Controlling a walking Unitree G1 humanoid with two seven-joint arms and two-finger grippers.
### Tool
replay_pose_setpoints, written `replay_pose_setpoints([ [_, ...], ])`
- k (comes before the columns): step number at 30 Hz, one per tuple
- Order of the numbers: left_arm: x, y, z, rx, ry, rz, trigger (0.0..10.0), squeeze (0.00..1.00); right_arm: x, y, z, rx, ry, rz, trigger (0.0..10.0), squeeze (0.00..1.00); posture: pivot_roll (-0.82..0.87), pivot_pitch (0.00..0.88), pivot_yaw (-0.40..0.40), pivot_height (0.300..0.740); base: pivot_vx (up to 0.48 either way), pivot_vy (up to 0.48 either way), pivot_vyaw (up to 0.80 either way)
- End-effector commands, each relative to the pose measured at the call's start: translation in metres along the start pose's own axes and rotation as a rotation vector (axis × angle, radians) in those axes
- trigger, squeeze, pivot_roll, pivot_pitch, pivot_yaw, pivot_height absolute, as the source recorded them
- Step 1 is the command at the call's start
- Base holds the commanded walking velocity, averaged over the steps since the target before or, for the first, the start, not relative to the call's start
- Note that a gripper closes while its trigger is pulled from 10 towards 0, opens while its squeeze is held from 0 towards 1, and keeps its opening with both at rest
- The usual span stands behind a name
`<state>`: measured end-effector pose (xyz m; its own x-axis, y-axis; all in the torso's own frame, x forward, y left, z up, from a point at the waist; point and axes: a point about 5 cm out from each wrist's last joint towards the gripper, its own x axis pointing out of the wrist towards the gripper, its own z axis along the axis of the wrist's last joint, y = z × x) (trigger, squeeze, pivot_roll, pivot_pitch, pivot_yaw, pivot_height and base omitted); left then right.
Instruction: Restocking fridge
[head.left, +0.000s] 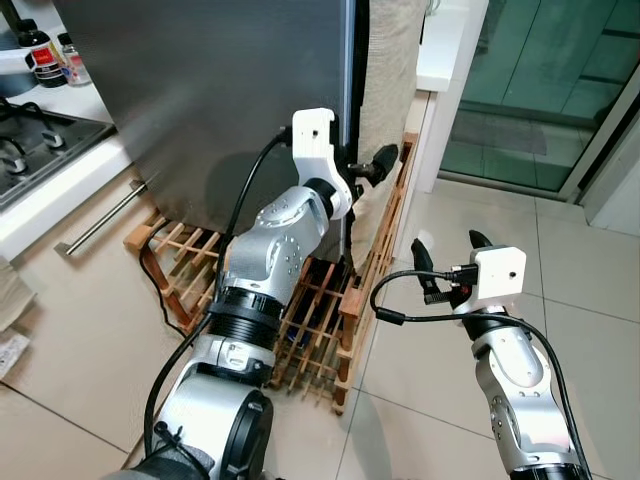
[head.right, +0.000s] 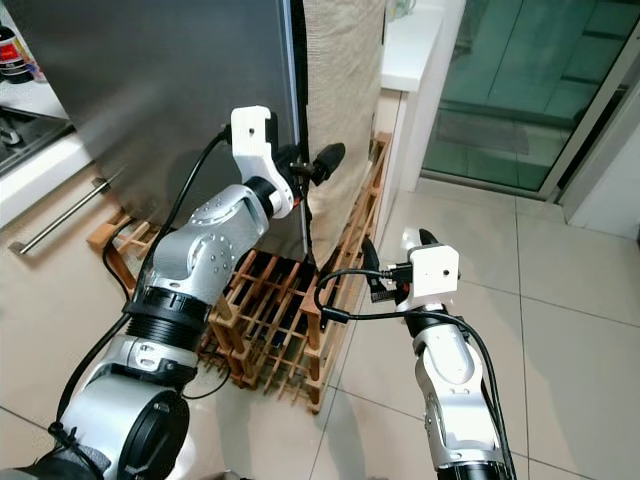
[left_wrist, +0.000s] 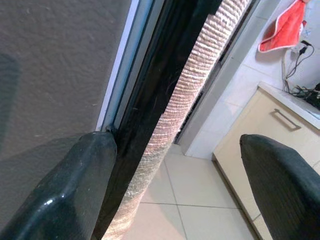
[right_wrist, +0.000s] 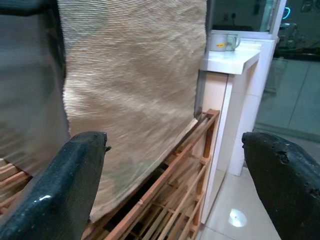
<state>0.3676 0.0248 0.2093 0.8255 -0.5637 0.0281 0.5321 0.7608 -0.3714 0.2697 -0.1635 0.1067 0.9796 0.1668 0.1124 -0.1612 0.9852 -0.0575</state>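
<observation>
The fridge's dark grey door (head.left: 200, 100) stands shut in front of me. My left gripper (head.left: 362, 168) is raised to the door's right edge, open. One finger (left_wrist: 65, 195) lies against the edge seam and the other finger (left_wrist: 285, 185) stands well off to the side. A beige woven cloth (head.left: 390, 70) hangs right beside that edge. My right gripper (head.left: 448, 248) hovers lower, over the tiled floor to the right, open and holding nothing. It faces the cloth (right_wrist: 135, 85).
A wooden slatted rack (head.left: 320, 320) lies on the floor at the fridge's foot, with a black cable through it. At the left are a stove (head.left: 40, 140), bottles (head.left: 45, 55) and a drawer handle (head.left: 100, 220). A white counter (head.left: 445, 50) and glass door (head.left: 540, 90) are right.
</observation>
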Motion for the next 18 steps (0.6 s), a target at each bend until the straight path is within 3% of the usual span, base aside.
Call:
replay_pose_setpoints([
  [1,0.013,-0.031,0.005,-0.023,-0.018,-0.1,10.0,0.0,0.002,0.002,-0.002,0.004,0.01,0.005,10.0,0.0,-0.1,0.0,0.062,0.74,0.0,0.0,0.0],
  [5,0.023,-0.05,-0.016,-0.033,0.063,-0.182,10.0,0.0,0.005,0.003,0.0,0.002,0.007,0.007,10.0,0.0,-0.12,0.0,0.064,0.74,0.0,0.0,0.0],
  [11,0.025,-0.069,-0.02,-0.075,0.075,-0.3,10.0,0.0,0.006,0.003,0.001,0.003,0.002,0.003,10.0,0.0,-0.12,0.0,0.069,0.74,0.0,0.0,0.0],
  [15,0.021,-0.096,-0.016,-0.169,0.048,-0.507,10.0,0.0,0.007,0.005,0.0,0.004,0.001,0.007,10.0,0.0,-0.12,0.0,0.067,0.74,0.0,0.0,0.0],
  [18,0.019,-0.11,-0.005,-0.259,-0.012,-0.6,10.0,0.0,0.008,0.007,0.0,0.005,0.001,0.015,10.0,0.0,-0.12,0.0,0.072,0.74,0.0,0.0,0.0],
])
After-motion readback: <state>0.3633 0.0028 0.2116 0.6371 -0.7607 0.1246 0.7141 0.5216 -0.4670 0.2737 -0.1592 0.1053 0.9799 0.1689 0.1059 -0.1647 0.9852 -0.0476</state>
